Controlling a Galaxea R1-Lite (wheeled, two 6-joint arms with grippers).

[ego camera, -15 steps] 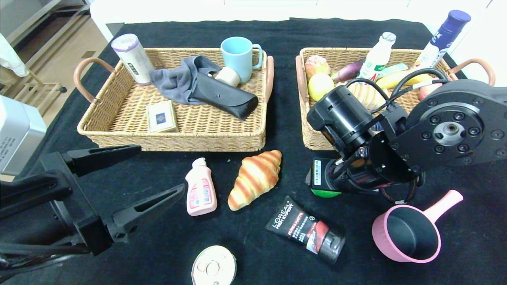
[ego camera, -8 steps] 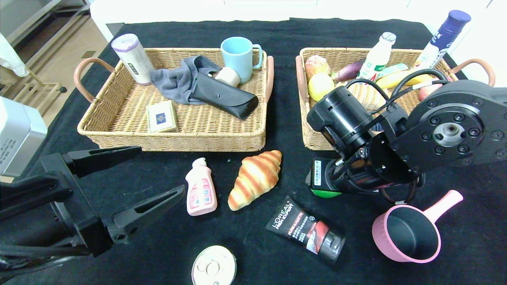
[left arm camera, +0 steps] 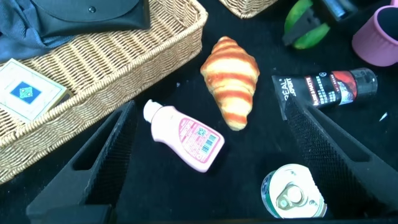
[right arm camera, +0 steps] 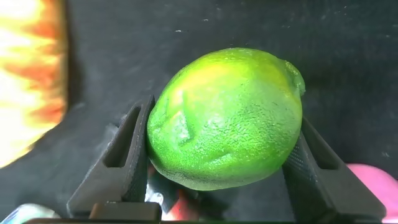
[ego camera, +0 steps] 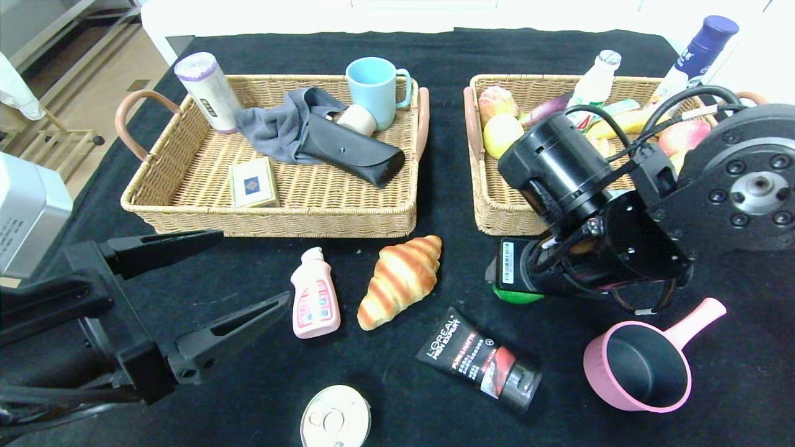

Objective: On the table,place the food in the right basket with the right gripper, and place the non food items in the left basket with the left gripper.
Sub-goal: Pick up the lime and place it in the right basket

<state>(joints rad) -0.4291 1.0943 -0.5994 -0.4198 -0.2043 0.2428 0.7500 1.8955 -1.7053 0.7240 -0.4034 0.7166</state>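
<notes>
My right gripper (right arm camera: pixel 224 127) is shut on a green lime (right arm camera: pixel 231 99), held just above the black cloth in front of the right basket (ego camera: pixel 489 218); from the head view only a green sliver of the lime (ego camera: pixel 514 297) shows under the wrist. On the cloth lie a croissant (ego camera: pixel 400 280), a pink bottle (ego camera: pixel 315 302), a black L'Oreal tube (ego camera: pixel 478 360) and a tin can (ego camera: pixel 335 417). My left gripper (ego camera: pixel 251 267) hangs open at the near left, with nothing between its fingers, to the left of the pink bottle (left arm camera: pixel 185 135) and croissant (left arm camera: pixel 231 81).
A pink saucepan (ego camera: pixel 646 363) sits near right of my right arm. The left basket (ego camera: pixel 267 216) holds a cup, cloth, black case, card box and a canister. Fruit, bottles and bread fill the right basket.
My right arm has risen, carrying the lime with it. The left arm has not moved.
</notes>
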